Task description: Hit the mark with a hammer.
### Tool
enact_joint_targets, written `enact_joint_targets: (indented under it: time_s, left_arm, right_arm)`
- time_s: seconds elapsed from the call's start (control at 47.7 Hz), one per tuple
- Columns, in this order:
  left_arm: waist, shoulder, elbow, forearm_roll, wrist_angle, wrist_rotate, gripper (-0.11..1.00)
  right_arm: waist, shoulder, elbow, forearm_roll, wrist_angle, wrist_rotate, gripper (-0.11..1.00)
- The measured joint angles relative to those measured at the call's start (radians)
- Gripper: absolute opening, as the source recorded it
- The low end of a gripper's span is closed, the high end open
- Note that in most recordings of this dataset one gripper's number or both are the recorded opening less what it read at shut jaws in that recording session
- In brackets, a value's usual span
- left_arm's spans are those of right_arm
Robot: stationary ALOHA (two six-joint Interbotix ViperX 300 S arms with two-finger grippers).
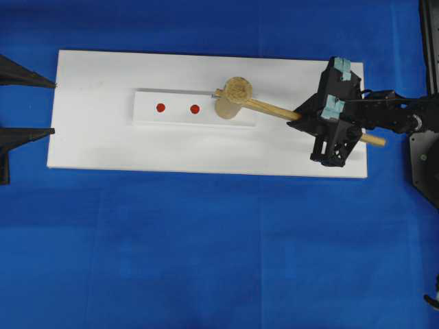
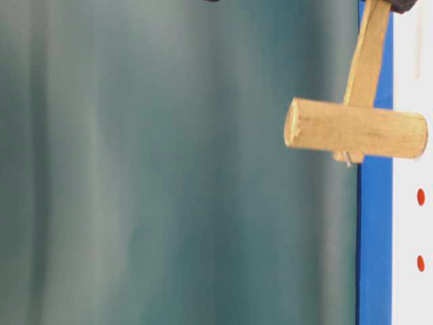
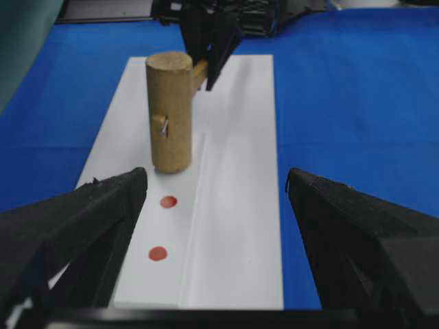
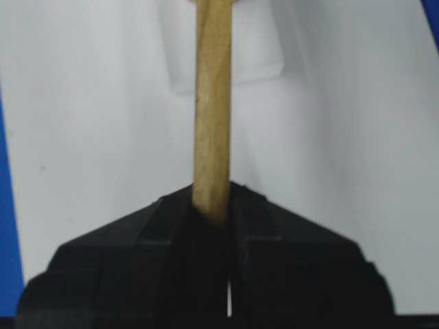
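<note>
Fingers [image 1: 27, 81] of my left gripper [image 1: 53, 107] poke in from the left edge of the overhead view, spread well apart with nothing between them. Ahead of those open jaws lies a white board [image 1: 96, 147] on a blue cloth [image 1: 206, 260]. A smaller white strip [image 1: 147, 116] sits on the board, carrying two red marks: the nearer mark [image 1: 160, 107] to my left jaws, then a second mark [image 1: 195, 109] further on.

Just beyond the second mark I see the hammer [image 1: 233, 98], a light tan wooden mallet. Its thick cylindrical head is over the far end of the strip, standing on end with one flat face down in my left wrist view; from there I cannot tell if it touches the strip. The table-level view shows the head's lower end meeting the strip. The slim handle runs rightward from the head.

My right gripper [image 1: 305, 116] is clamped on the handle, jaws pressed against both sides of the wood, with the handle's tail sticking out behind them.
</note>
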Motion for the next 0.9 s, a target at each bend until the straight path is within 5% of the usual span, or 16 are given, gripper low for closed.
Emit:
enact_joint_targets:
  time_s: [0.419,0.901]
  left_arm:
    - [0.0,0.0,0.0,0.0,0.002,0.0,0.81]
    - [0.0,0.0,0.0,0.002,-0.018,0.0,0.81]
  right_arm:
    - [0.002,-0.229,-0.012,-0.021,-0.005,-0.011,0.02]
    - [0.017,-0.156,-0.063,-0.021,0.011,-0.011,0.02]
